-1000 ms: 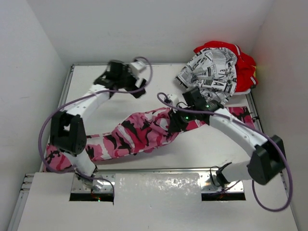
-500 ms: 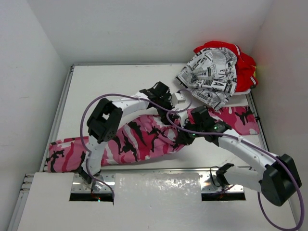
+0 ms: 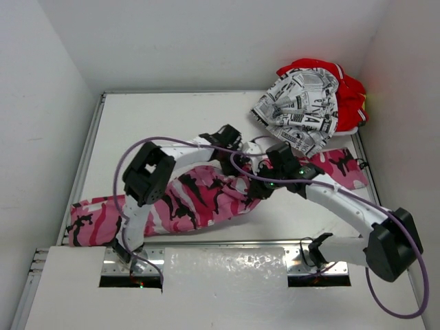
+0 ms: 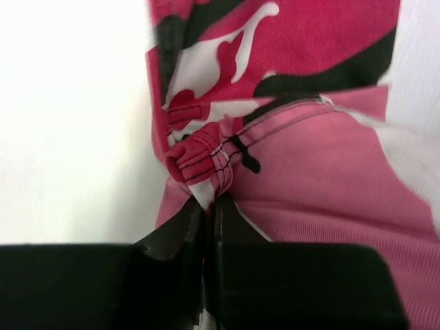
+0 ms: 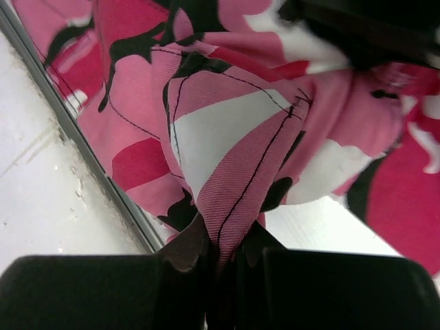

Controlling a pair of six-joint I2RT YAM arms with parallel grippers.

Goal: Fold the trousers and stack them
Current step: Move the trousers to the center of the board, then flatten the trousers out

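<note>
Overhead, a white bench (image 3: pixel 158 117) is seen boxed in by plain white walls (image 3: pixel 206 41) at the back and on both sides, and a metal rail (image 3: pixel 88 158) is fitted along its left edge. The camouflage trousers (image 3: pixel 199 203) are laid across the bench from the near left corner toward the right side and are bunched up at the middle. A stitched edge of that cloth is pinched by the left gripper (image 4: pixel 210 206), its jaws pressed tight together on it. Another fold is clamped by the right gripper (image 5: pixel 223 240), its jaws drawn almost together on the fabric. Both grippers are set close together at the middle of the garment. In the far right corner the newsprint trousers (image 3: pixel 302 110) are heaped on the red trousers (image 3: pixel 350 96), pushed up against the walls.
</note>
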